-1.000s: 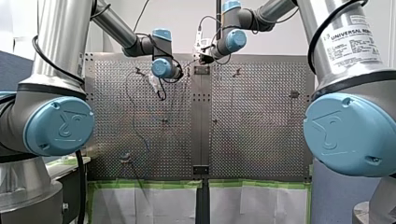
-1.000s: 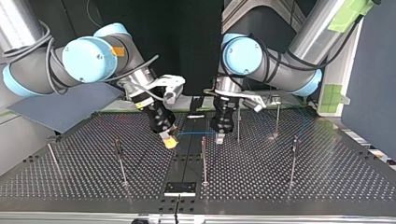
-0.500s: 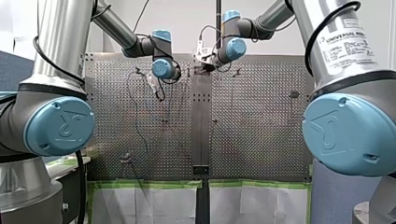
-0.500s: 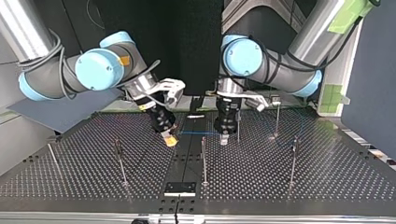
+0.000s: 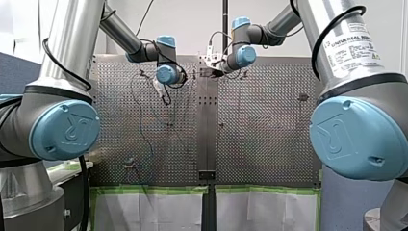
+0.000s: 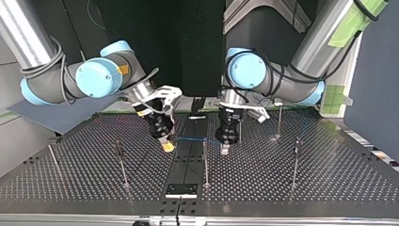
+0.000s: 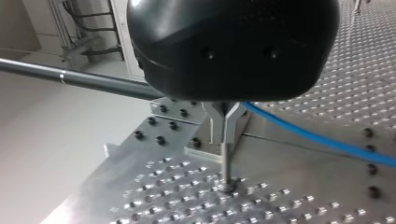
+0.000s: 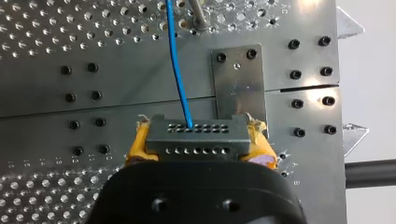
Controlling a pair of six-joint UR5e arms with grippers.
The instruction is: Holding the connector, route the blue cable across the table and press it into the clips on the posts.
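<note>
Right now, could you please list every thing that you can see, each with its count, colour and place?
blue cable: one, blue, stretched between the two grippers.
connector: one, grey, between the yellow pads of the right gripper, with the cable entering it.
posts: six that I can count, thin metal, spread over the table.
table: one, silver, perforated.
centre strip: one, plain metal, down the table's middle.
green tape: along the table's near edge in the front view.
right gripper: one, black, shut on the connector.
left gripper: one, black, low over the table, at the cable.
</note>
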